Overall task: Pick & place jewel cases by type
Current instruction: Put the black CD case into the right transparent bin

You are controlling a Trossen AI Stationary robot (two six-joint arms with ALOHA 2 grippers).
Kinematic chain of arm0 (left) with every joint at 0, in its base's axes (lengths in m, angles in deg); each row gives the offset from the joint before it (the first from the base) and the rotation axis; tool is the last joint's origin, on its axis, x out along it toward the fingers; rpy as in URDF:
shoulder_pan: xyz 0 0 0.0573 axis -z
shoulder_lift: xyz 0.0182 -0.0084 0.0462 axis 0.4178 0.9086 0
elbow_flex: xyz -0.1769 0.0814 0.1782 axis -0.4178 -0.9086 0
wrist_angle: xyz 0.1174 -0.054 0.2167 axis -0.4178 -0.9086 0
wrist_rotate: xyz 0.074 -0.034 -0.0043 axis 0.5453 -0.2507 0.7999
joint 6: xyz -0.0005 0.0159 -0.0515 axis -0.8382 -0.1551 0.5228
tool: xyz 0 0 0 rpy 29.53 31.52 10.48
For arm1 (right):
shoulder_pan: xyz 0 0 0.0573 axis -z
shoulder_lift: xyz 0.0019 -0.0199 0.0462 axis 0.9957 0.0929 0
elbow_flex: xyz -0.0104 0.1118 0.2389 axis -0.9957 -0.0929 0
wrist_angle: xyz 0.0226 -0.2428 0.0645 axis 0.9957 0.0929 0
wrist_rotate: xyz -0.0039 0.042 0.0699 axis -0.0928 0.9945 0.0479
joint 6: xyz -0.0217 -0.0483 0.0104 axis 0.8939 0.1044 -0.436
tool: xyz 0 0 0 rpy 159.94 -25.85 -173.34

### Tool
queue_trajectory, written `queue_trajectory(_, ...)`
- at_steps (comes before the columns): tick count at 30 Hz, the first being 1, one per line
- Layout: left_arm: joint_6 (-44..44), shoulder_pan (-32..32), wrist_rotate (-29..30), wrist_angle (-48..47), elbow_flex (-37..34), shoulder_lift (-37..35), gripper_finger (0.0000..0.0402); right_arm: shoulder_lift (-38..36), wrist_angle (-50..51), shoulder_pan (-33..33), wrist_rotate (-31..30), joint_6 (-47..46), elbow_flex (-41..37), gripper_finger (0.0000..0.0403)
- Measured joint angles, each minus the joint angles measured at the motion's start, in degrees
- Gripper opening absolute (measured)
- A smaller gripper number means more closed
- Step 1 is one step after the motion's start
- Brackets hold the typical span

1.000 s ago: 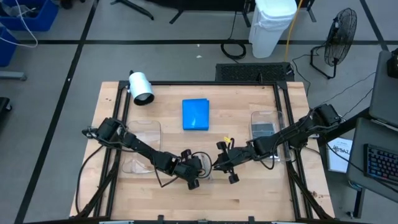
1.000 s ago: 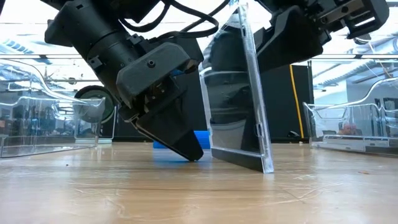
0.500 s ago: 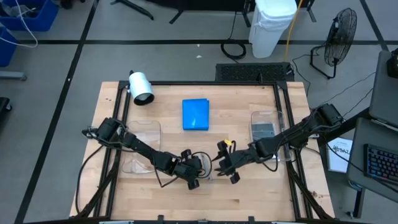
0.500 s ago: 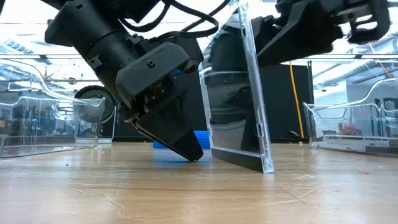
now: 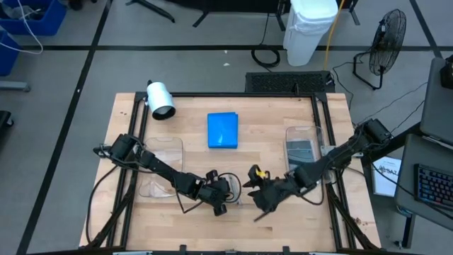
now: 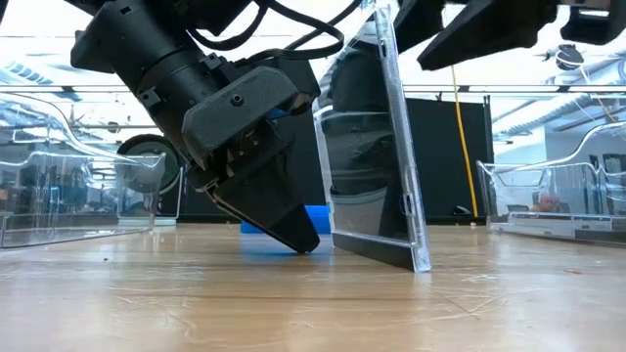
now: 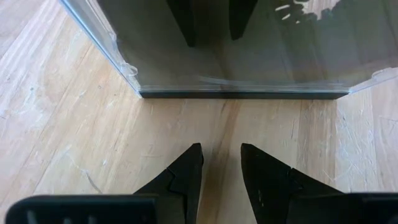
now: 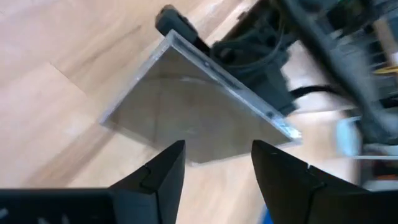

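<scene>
A dark translucent jewel case [image 6: 377, 147] stands almost upright near the table's front middle, resting on its lower edge [image 7: 242, 94]. My left gripper [image 7: 221, 149] slants down just beside it, fingertips by the wood. They stand a narrow gap apart with nothing between them. My right gripper [image 8: 217, 149] hovers open above and to the right of the case [image 8: 193, 112], clear of it. A blue jewel case [image 5: 223, 130] lies flat farther back. Dark cases [image 5: 300, 147] lie in the right clear tray. My left gripper stands close against the jewel case's upper part [image 6: 315, 108] with its housing. I cannot tell whether the two touch. Its fingers hold nothing, and the case's lower edge sits on the table a little ahead of the fingertips.
A clear tray [image 5: 161, 166] sits at the left and another [image 5: 315, 134] at the right. A white cylinder [image 5: 160, 99] lies at the far left corner. Bare wood runs along the near edge and between the blue case and the arms.
My right gripper has come away from the standing case's top edge, risen and drawn a little to the right, rolling as it went. The case stays standing where it was. My left gripper has kept still.
</scene>
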Motion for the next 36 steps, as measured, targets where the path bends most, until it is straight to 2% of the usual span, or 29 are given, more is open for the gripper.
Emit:
queue_trajectory(5, -0.14, -0.02, -0.01, -0.01, 0.0, 0.0, 0.012, 0.0, -1.59, -4.61, -8.97, 4.42, 0.12, 0.0184)
queue_trajectory(10, -0.19, -0.02, -0.02, 0.0, 0.0, 0.0, 0.012, 0.56, -6.43, -7.07, -10.92, 9.12, 0.12, 0.0176)
queue_trajectory(15, -0.13, -0.02, -0.24, -0.04, 0.0, 0.0, 0.012, 4.13, -9.84, -8.02, -10.99, 16.24, 0.19, 0.0172)
queue_trajectory(21, -0.09, -0.07, -1.11, -0.04, 0.0, -0.04, 0.012, 9.83, -9.8, -8.02, -18.39, 27.6, 0.79, 0.0177)
queue_trajectory(26, -0.01, -0.07, -1.26, -0.02, 0.02, -0.04, 0.012, 12.86, -14.56, -8.13, -24.64, 36.48, 2.16, 0.0174)
queue_trajectory(31, 0.04, -0.04, -1.28, 0.0, 0.02, -0.04, 0.012, 13.0, -19.81, -8.11, -25.68, 41.55, 2.41, 0.0174)
queue_trajectory(36, 0.04, -0.04, -1.35, -0.02, 0.02, -0.04, 0.012, 13.0, -20.31, -8.11, -25.65, 43.28, 2.42, 0.0173)
